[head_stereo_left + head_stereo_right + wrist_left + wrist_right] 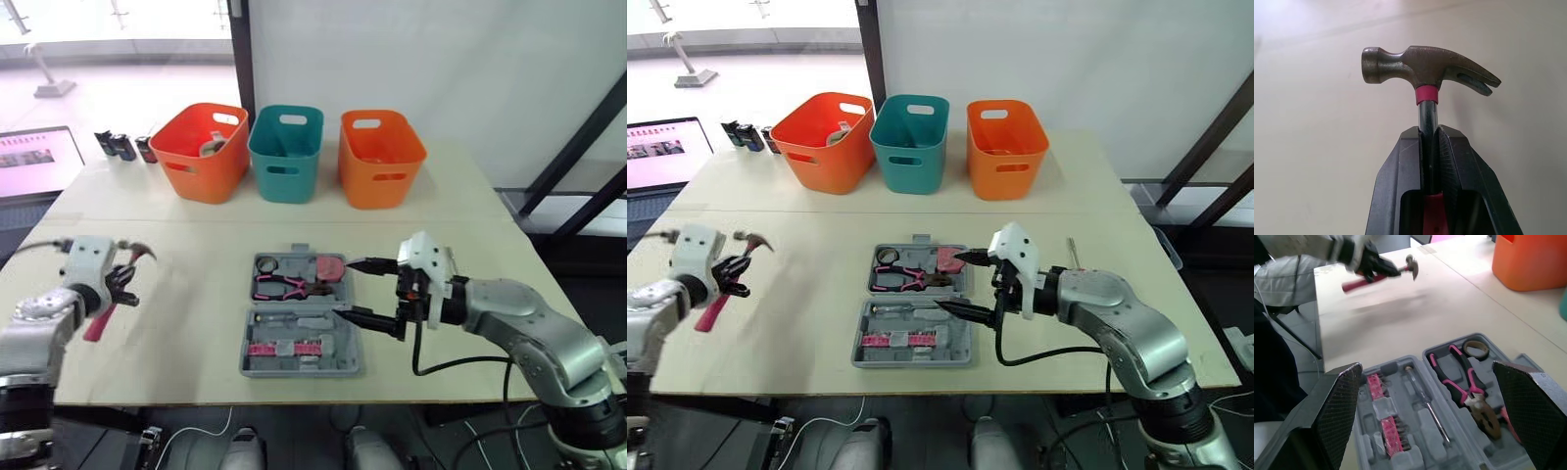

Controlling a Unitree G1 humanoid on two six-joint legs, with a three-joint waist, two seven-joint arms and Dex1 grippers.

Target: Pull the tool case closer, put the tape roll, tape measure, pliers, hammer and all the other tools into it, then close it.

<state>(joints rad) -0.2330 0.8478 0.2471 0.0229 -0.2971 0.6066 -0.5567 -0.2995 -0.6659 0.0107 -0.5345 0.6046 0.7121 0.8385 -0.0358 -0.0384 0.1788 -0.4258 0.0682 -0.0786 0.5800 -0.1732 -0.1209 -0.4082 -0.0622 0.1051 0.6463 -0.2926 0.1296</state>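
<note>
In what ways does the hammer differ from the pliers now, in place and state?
The hammer is clamped by its shaft in the left gripper, well left of the tool case; the pliers lie loose inside the case's far half. The hammer is not yet packed; the pliers are already in place. Both have pink on their handles.

Tool case [294, 371] grey, open flat, both moulded halves facing up, hinge line running left-right; far half holds pliers [279, 287] with pink-and-black handles lying flat, a dark tape roll [1475, 348] just beside the handles at the far left corner, and a pink tape measure [330, 267] at the right end; near half holds a slim screwdriver [1427, 406] and a pink bit strip [284, 348]; hammer [1427, 66], steel claw head, red collar, pink handle, clamped in the left gripper [1429, 134] just below the head, in the air well left of the case
</note>
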